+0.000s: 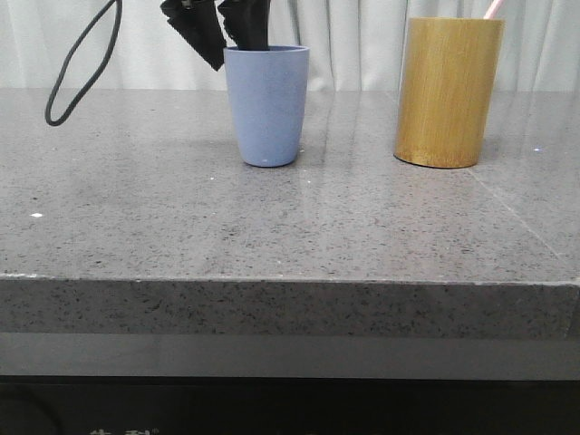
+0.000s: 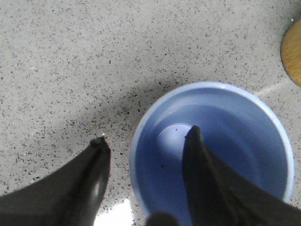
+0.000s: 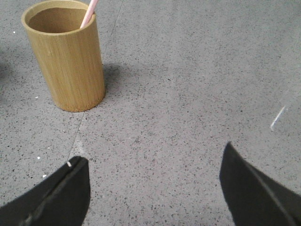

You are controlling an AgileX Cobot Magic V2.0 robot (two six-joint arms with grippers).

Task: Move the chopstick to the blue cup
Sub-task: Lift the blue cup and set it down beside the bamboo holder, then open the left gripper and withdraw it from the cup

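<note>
The blue cup (image 1: 266, 104) stands upright on the grey table, left of centre; the left wrist view looks straight down into it (image 2: 235, 117) and it is empty. A pink chopstick (image 1: 492, 8) sticks out of the bamboo holder (image 1: 448, 91) at the right, and shows leaning on the holder's rim in the right wrist view (image 3: 89, 13). My left gripper (image 1: 222, 32) is open just above the blue cup's rim; in the left wrist view (image 2: 146, 136) one finger is over the cup's mouth and the other outside it. My right gripper (image 3: 153, 157) is open and empty above bare table, apart from the holder (image 3: 66, 56).
The speckled grey stone table (image 1: 290, 217) has its front edge near the camera. A black cable loop (image 1: 77, 68) hangs at the far left. A white curtain (image 1: 362, 36) closes the back. A seam line runs across the table near the holder.
</note>
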